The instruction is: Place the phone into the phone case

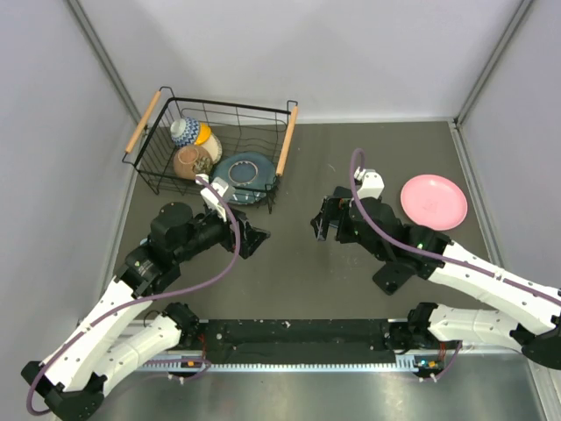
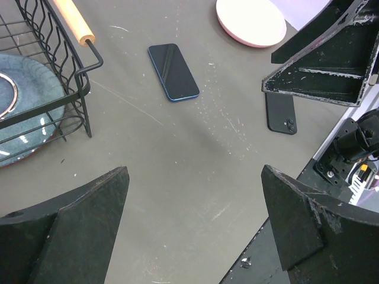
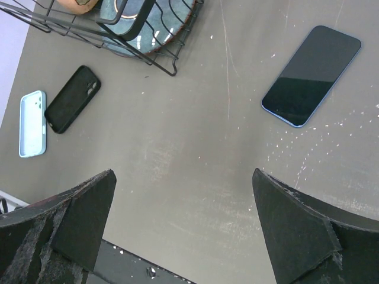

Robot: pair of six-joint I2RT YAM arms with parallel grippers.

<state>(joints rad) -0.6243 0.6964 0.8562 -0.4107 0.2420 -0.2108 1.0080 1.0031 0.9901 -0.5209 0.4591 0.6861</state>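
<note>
Phone pickup has not begun: the left gripper (image 2: pixel 192 174) and right gripper (image 3: pixel 182 174) hang spread wide and empty over the table (image 3: pixel 177 118), facing each other. Beyond their fingers the phone (image 3: pixel 312 75), a slim glossy slab with rounded corners and a blue rim, lies flat on the scuffed matte grey top near the wire basket (image 1: pixel 230 105), well apart from a soft-looking black case (image 3: pixel 72 98) and a pale blue case (image 3: pixel 32 123) lying side by side. Next, I judge, one arm must pinch the thin phone by its long edges while the other steadies a case.
</note>
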